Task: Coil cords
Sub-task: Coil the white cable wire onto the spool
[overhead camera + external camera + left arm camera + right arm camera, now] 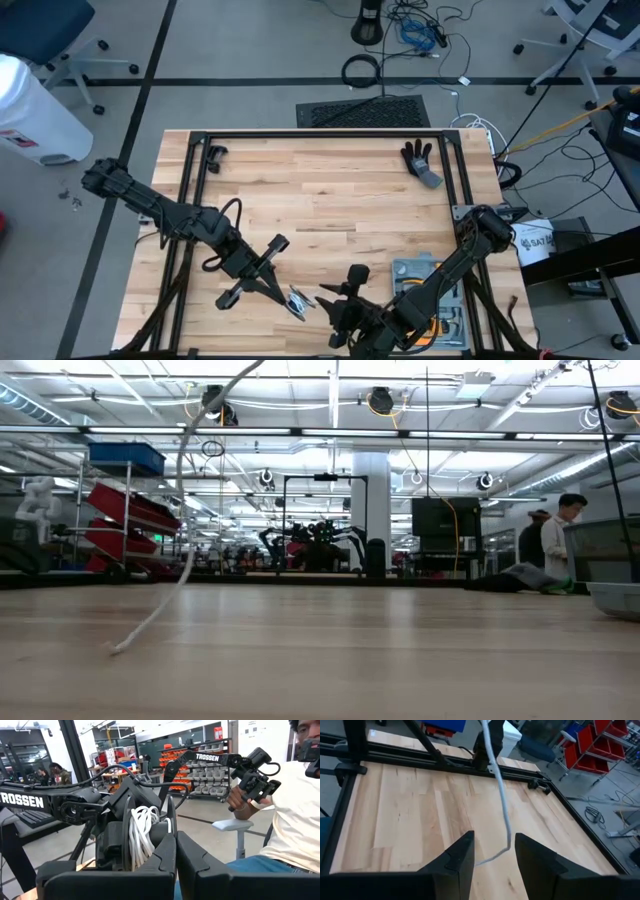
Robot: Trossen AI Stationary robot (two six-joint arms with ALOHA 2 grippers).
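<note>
- cords first: i see a thin white cord [182,520] hanging from above in the low view, its free end touching the wooden table [330,190] near the front edge
- more white cord is wound in loops on a small black reel [131,837], which shows right in front of my left wrist camera
- my left gripper [272,285] sits over the table's front left part, fingers [162,857] pressed together on the reel's edge, so it is closed on the reel
- in the high view i see a pale bundle just beside that gripper's tip; i cannot tell more about it there
- my right gripper [492,851] is at the front centre of the table, its two dark fingers standing apart; the cord hangs down just ahead of the gap between them and its end curls on the wood, not pinched by anything
- a black glove [420,160] lies at the far right of the table, well apart from both arms
- a grey tray [425,290] sits at the front right, under the right arm
- a person [295,815] sits beyond the table in the left wrist view, one hand on a handheld controller [255,777]
</note>
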